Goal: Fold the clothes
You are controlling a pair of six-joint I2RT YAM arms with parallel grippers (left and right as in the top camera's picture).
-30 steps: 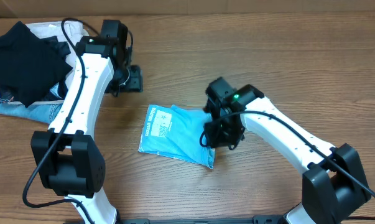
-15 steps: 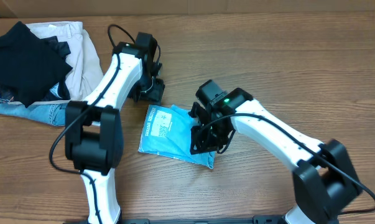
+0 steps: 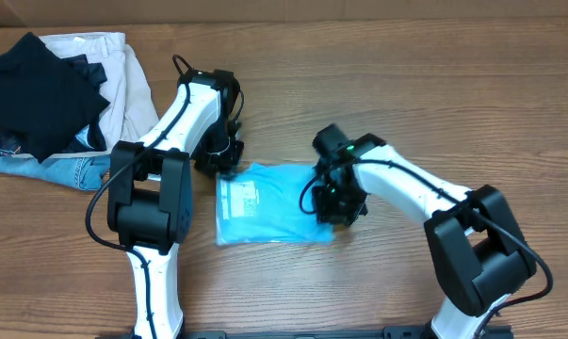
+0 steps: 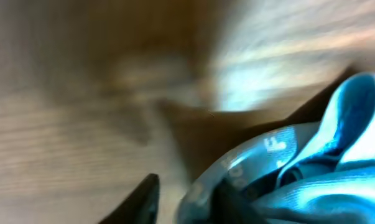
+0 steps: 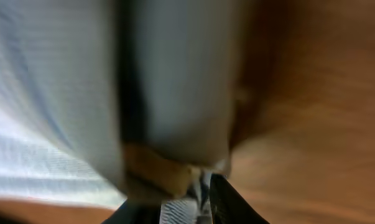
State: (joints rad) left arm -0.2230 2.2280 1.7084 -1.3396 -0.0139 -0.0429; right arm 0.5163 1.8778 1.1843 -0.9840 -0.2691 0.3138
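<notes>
The light sky-blue T-shirt [image 3: 269, 202] lies folded into a small rectangle at the table's middle, its white print near the left edge. My left gripper [image 3: 223, 156] is at the shirt's upper left corner. In the blurred left wrist view its fingers [image 4: 187, 199] are apart, with the shirt's edge [image 4: 311, 162] at the right finger. My right gripper [image 3: 336, 201] sits on the shirt's right edge. In the right wrist view its fingers [image 5: 187, 202] pinch a strip of the shirt's fabric [image 5: 175, 81].
A pile of other clothes lies at the far left: a black garment [image 3: 34, 89], beige trousers [image 3: 123, 71] and blue denim [image 3: 48, 169]. Bare wooden table [image 3: 453, 104] surrounds the shirt.
The left arm swung in from the clothes pile to the shirt's upper left corner. The right gripper moved down at the shirt's right edge, and the shirt turned from tilted to squarer.
</notes>
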